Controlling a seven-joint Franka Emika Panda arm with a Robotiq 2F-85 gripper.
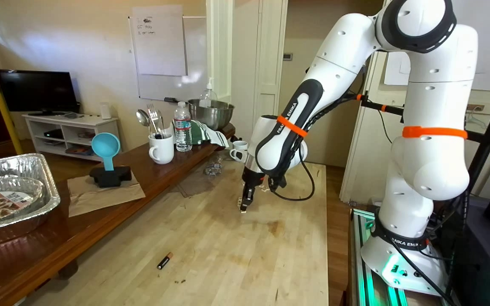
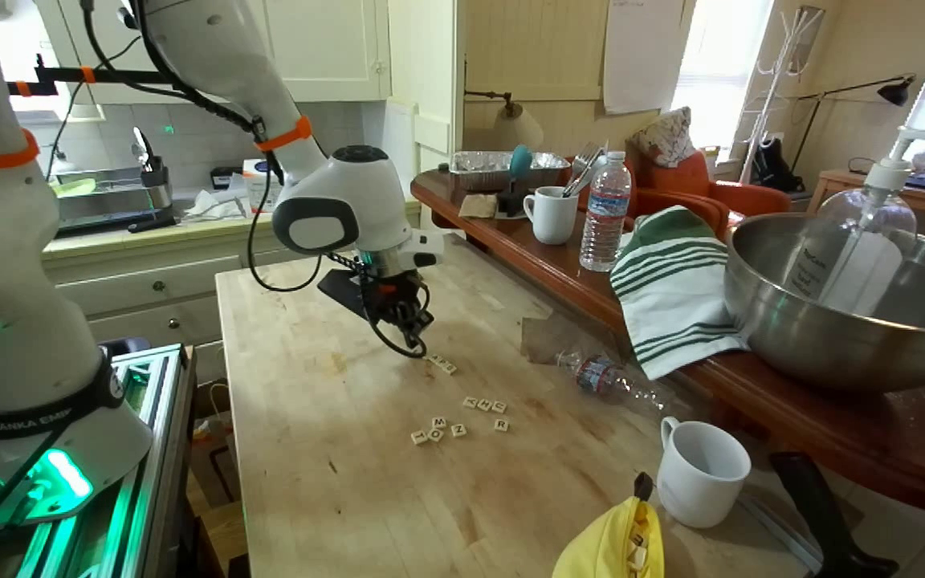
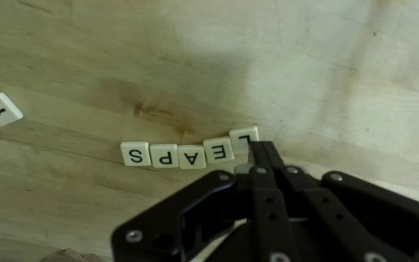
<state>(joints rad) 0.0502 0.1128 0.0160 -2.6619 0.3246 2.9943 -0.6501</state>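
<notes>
Wrist view: five tiles [image 3: 191, 156] are lined up beside the clenched fingers [image 3: 262, 182].
Nothing is seen gripped; the Y tile [image 3: 0, 110] is left well apart from them.

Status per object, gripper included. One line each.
Black two-fingered gripper: shut
Row of five cream square letter tiles: face up, slightly crooked
Black-and-copper cylindrical battery: on its side
Tall clear plastic bottle: upright
Another clear plastic bottle: on its side
White ceramic mug: upright, holding metal cutlery
Second white ceramic mug: upright
Yellow zippered pouch: open
Round stainless bowl: upright, holding clear pump bottle
Black television: dark screen
</notes>
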